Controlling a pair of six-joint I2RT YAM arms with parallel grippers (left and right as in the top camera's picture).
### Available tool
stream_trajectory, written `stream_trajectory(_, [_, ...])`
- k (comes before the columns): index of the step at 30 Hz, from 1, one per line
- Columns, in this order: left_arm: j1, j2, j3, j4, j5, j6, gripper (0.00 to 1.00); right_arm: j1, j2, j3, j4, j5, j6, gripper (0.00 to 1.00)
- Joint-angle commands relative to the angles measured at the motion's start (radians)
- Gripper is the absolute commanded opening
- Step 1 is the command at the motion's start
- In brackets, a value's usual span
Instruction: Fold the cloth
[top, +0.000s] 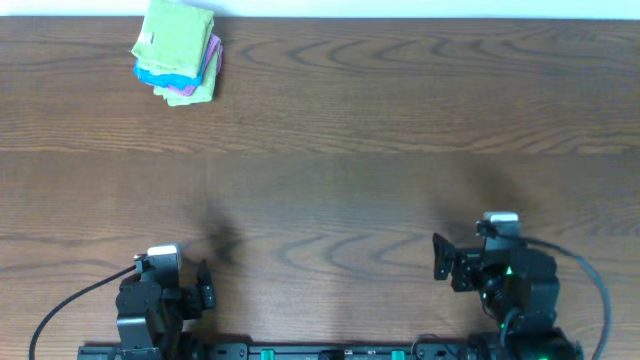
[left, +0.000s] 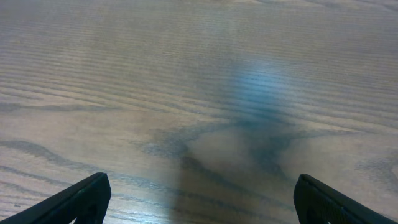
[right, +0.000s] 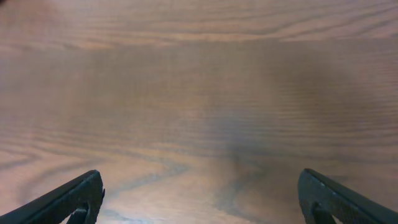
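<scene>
The cloth (top: 178, 32) lies at the far left edge of the table (top: 400, 120), well apart from both arms. It is already a neat green square, and it sits on top of a small stack (top: 200, 75) with a blue cloth (top: 155, 72) and a pink cloth (top: 213, 55) under it. A paler green edge shows at the bottom of the stack; I cannot tell if it belongs to the same cloth or to another one.

Judging from this, the folding seems to be done - no loose, spread-out cloth is on the table, and nothing obvious is left to fold. It is also possible that the work on this cloth is not yet begun; the pictures alone do not decide it.

The left gripper (left: 202, 199) is wide open, its two black fingertips far apart at the lower corners of its wrist view, with only bare wood between them. The right gripper (right: 202, 196) is the same - spread wide, holding nothing. In the overhead view both arms sit at the near edge of the table.

For writing: the cloth has a small white tag (top: 145, 40) at its left side, but it is too small to read. No brand or label is readable on the arms.
</scene>
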Motion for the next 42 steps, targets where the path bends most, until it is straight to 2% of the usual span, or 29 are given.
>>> stream_trajectory(1, [-0.005,-0.006,-0.013,-0.049,-0.023,0.018,0.95,-0.008,-0.064,-0.032,0.006,0.01,-0.138,0.99])
stream_trajectory(4, [-0.005,-0.007,-0.013,-0.049,-0.023,0.018,0.95,-0.01,-0.109,-0.064,0.004,0.022,-0.18,0.99])
stream_trajectory(21, [-0.005,-0.006,-0.013,-0.049,-0.023,0.018,0.95,-0.014,-0.277,-0.188,-0.023,0.094,-0.177,0.99])
stream_trajectory(42, [-0.005,-0.007,-0.013,-0.049,-0.023,0.018,0.95,-0.013,-0.306,-0.188,-0.035,0.103,-0.177,0.99])
